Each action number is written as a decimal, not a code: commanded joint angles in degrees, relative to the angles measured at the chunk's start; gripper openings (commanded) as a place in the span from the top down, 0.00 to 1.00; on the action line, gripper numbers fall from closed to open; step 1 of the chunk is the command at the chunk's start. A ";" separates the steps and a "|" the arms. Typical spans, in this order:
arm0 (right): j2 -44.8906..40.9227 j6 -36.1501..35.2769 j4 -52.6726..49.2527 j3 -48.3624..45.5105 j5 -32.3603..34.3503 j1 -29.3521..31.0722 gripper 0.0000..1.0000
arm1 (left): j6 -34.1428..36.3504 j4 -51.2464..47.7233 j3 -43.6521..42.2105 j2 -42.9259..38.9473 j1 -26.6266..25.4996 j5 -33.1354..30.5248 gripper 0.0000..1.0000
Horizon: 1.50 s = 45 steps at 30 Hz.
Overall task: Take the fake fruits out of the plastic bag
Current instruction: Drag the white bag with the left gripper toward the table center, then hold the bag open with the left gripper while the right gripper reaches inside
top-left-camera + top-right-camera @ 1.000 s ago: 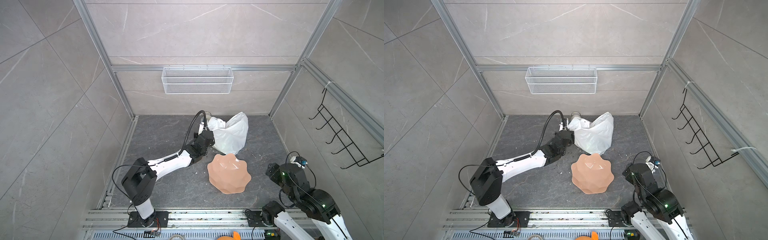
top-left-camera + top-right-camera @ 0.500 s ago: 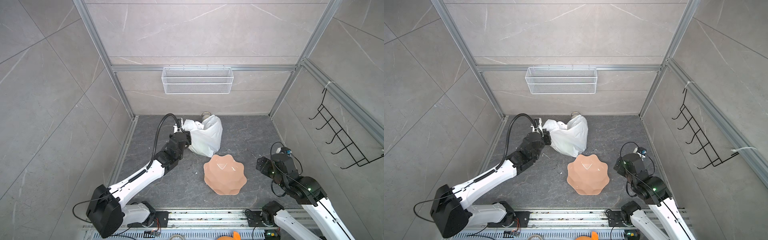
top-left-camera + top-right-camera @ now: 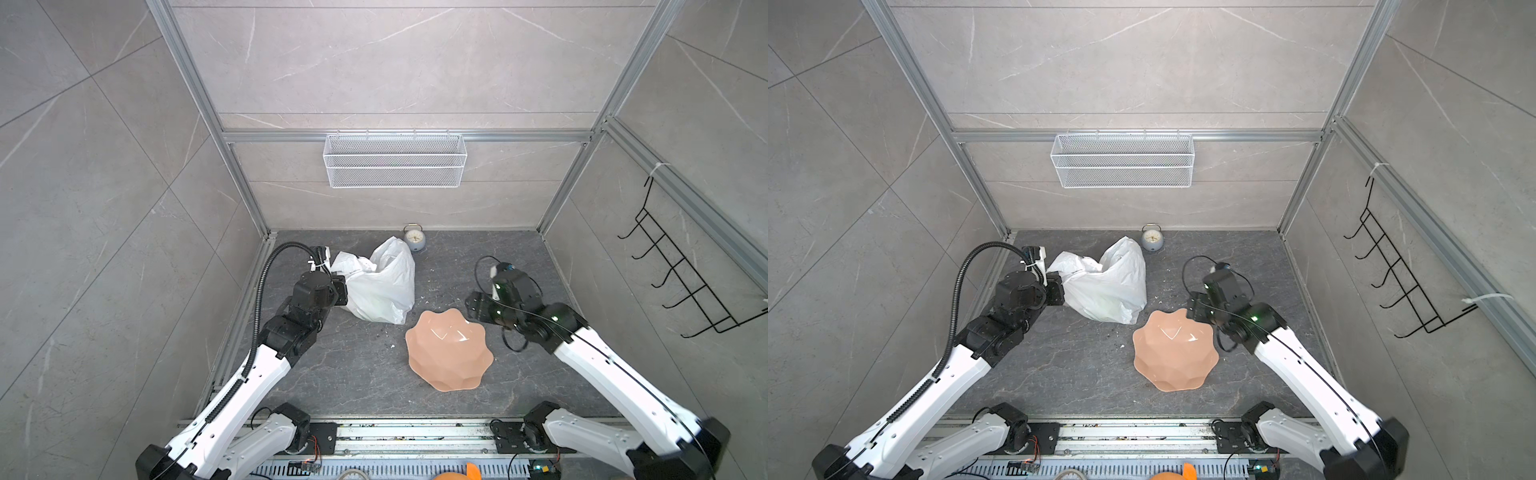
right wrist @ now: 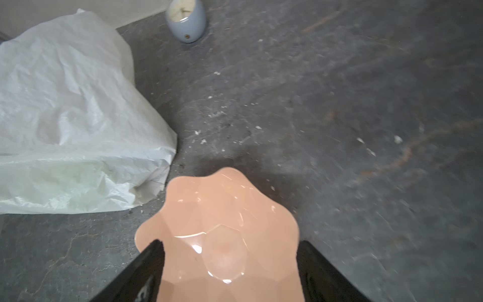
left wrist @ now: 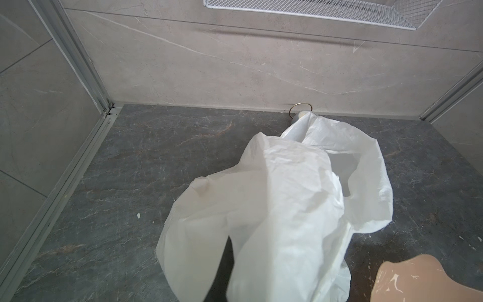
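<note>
Both top views: bright, even, diffuse illum.; shadows soft and short. Wide-angle distortion slants the wall rails toward frame edges.

Right wrist view: motion blur smears the floor (image 4: 366, 117) beyond the right pincer (image 4: 230, 243). Fingers (image 4: 146, 266) are dark and defocused. Specular glare on the bowl (image 4: 222, 209) below the pincer.

Left wrist view: the plastic bag (image 5: 274, 209) at the left pincer (image 3: 340, 286) is near-blown white with soft focus. Bg wall is sharp.

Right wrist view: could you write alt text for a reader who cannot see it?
The open right gripper frames an empty pink bowl on the dark floor. A crumpled white bag lies beside the bowl; a small grey clock stands beyond.
</note>
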 commanded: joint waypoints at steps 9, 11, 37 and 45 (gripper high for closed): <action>29.76 -7.91 18.82 20.45 -8.52 1.25 0.19 | -9.70 -0.62 -6.83 -3.93 0.26 12.94 1.00; 32.25 -6.86 18.44 23.97 -9.18 2.25 0.18 | -10.83 -0.96 -6.46 -1.34 -0.45 17.63 0.98; 35.15 -2.77 7.34 32.74 -5.04 24.44 0.27 | -28.63 -7.06 -26.08 -17.67 -14.42 2.17 0.89; 49.43 1.74 2.70 43.24 2.89 24.09 0.31 | -31.56 -7.68 -28.45 -23.00 -14.73 3.06 0.86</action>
